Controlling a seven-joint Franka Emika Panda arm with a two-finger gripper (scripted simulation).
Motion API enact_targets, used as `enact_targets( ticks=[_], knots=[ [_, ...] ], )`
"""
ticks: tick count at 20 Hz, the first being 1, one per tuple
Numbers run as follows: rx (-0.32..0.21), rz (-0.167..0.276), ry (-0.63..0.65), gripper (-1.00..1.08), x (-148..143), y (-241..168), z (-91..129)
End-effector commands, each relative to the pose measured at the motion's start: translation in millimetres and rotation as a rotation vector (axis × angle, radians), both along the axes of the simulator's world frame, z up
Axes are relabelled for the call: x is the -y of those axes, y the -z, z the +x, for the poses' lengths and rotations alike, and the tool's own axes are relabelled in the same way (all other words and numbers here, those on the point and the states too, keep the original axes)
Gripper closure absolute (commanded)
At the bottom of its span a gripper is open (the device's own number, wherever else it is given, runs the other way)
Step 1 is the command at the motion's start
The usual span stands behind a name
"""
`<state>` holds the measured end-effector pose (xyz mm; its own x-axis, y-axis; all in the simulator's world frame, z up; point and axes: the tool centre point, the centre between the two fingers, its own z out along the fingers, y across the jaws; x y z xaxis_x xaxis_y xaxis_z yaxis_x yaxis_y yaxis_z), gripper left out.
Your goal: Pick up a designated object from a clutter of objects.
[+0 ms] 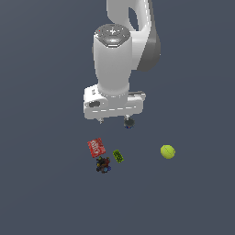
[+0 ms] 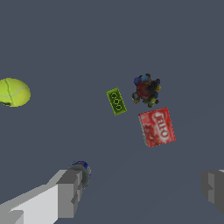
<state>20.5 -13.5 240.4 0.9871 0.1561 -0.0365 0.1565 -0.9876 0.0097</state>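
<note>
The red box (image 1: 96,147) with white lettering lies flat on the dark floor; in the wrist view (image 2: 157,127) its face shows whole. My gripper (image 1: 114,120) hangs above and behind the clutter, open and empty. In the wrist view the gripper (image 2: 140,192) has its jaws wide apart, and the box lies beyond the gap between them. Next to the box lie a small green block (image 1: 118,156) (image 2: 116,101) and a dark multicoloured lump (image 1: 103,165) (image 2: 146,90).
A yellow-green tennis ball (image 1: 168,151) (image 2: 13,92) sits apart at the exterior view's right. A dark round piece (image 1: 129,123) (image 2: 81,169) lies under one finger (image 2: 65,192). The floor is plain dark grey.
</note>
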Motion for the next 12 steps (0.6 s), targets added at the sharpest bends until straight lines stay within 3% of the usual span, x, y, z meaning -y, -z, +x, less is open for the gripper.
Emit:
enact_targets(
  ticks=[1, 12],
  knots=[
    [0.003, 0.005, -0.033, -0.92, 12, 22, 6],
    [0.023, 0.02, -0.185, -0.92, 68, 124, 19]
  ],
)
